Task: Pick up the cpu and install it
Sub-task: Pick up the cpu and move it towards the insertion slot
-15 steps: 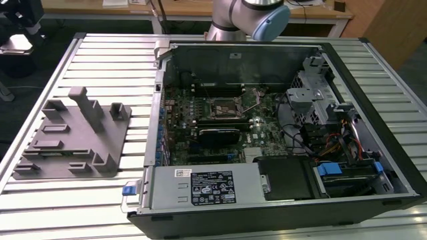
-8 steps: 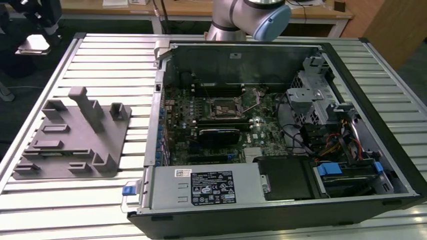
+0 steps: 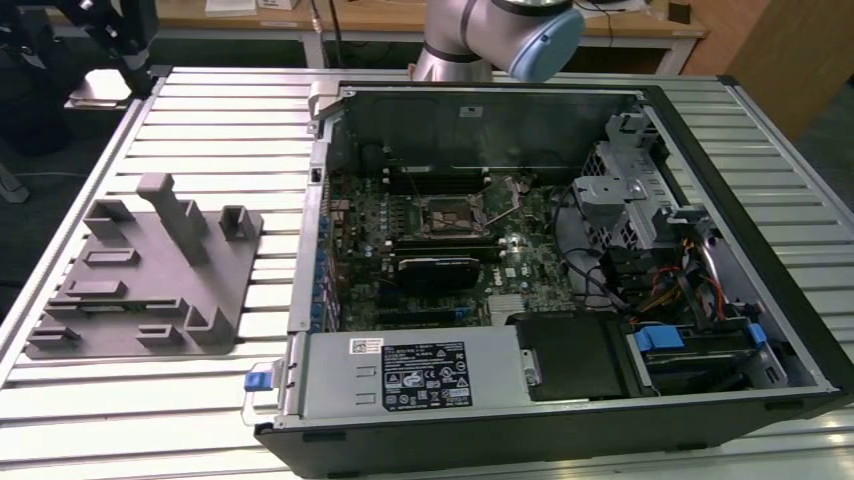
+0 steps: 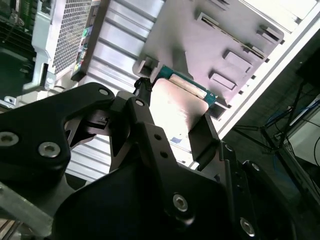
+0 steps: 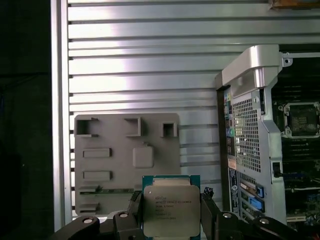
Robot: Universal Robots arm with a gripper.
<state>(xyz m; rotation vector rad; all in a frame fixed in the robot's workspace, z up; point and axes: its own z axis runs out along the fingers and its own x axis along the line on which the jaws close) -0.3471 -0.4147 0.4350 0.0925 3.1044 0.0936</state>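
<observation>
From where I work, in the exterior view a ribbed silver table (image 3: 200,120) catches bright glare, with a pale wooden desk (image 3: 360,15) at twelve o'clock, dark floor (image 3: 27,230) at nine and a brown wooden panel (image 3: 787,60) at two.

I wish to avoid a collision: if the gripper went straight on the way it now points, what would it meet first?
Probably the gray tray on the slatted table, beyond the chip that the gripper holds; the depth is unclear.

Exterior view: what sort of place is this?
Probably a robotics lab bench for computer assembly: an open desktop computer case sits on a slatted aluminium table by a grey parts fixture, and the gripper holds the cpu.
</observation>
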